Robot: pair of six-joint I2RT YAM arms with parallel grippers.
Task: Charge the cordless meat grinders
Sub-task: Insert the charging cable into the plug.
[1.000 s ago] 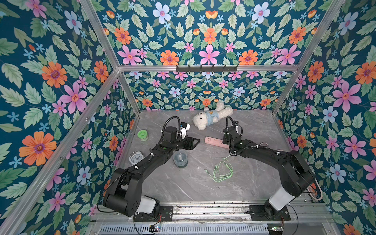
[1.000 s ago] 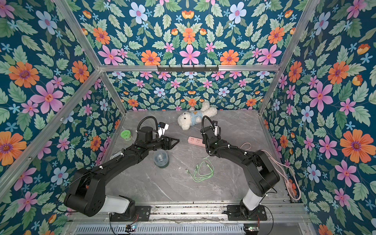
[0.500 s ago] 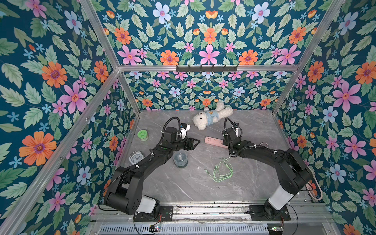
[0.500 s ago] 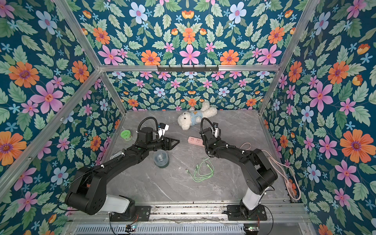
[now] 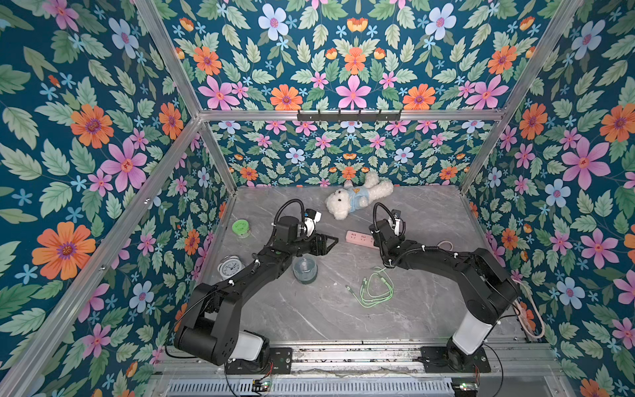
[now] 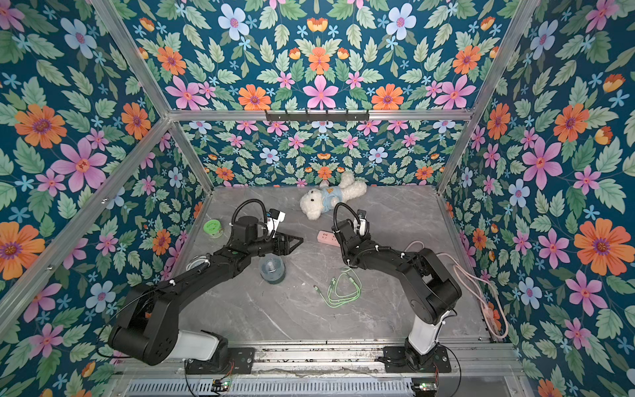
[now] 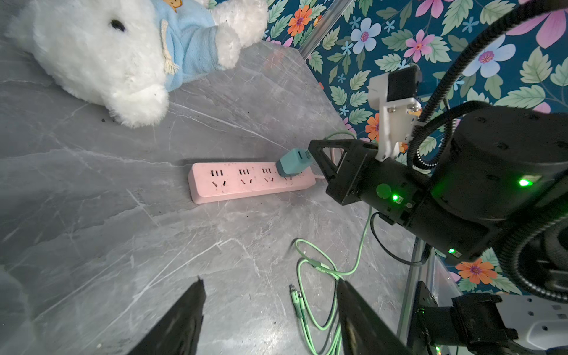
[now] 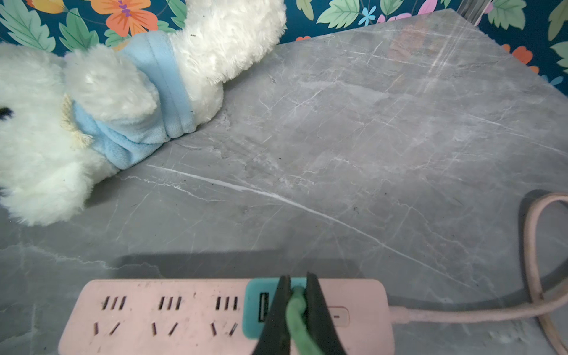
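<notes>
The cordless meat grinder (image 5: 304,268) (image 6: 272,269), a squat cylinder with a translucent grey-blue dome, stands upright on the grey table beside my left forearm. My left gripper (image 5: 330,242) (image 7: 270,281) hovers open and empty just beyond it, pointing toward the pink power strip (image 5: 359,238) (image 7: 246,181). A teal charger adapter (image 7: 293,163) (image 8: 256,307) sits in the strip's end socket. My right gripper (image 8: 296,282) is shut on the green cable (image 8: 296,319) right at that adapter. The rest of the cable (image 5: 374,292) (image 6: 343,292) lies in loose loops in front of the strip, its free plugs on the table.
A white teddy bear (image 5: 357,199) lies at the back. A green-lidded jar (image 5: 241,228) and a white alarm clock (image 5: 231,267) stand by the left wall. The strip's pink cord (image 5: 532,309) runs along the right wall.
</notes>
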